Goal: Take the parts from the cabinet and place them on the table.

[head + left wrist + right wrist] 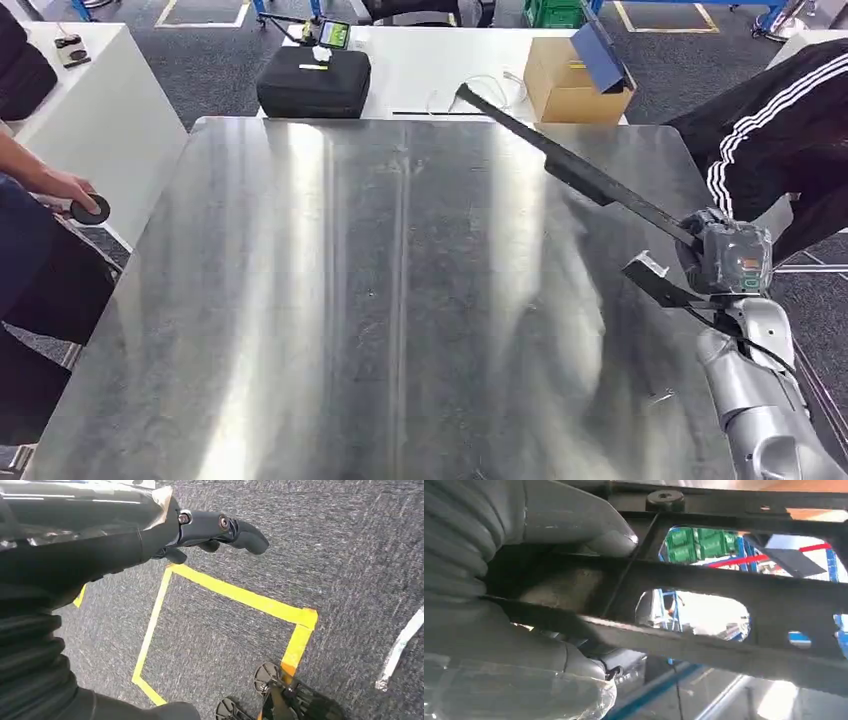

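Observation:
A long black metal part [580, 172] slants over the right side of the shiny steel table [380, 300], one end reaching toward the far edge. My right hand [728, 258] grips its near end above the table's right edge. In the right wrist view the black part [734, 605], with cut-out openings and a bolt, crosses close in front of the grey hand [549, 570] that holds it. My left hand [215, 530] hangs over grey carpet with its fingers loosely curled and nothing in them.
Beyond the table stand a black case [314, 82] and a cardboard box [565, 82] on a white table. A person's hand [65, 188] with a black disc is at the left. A person in striped black trousers [780, 130] stands at the right. Yellow floor tape [240, 597] lies below my left hand.

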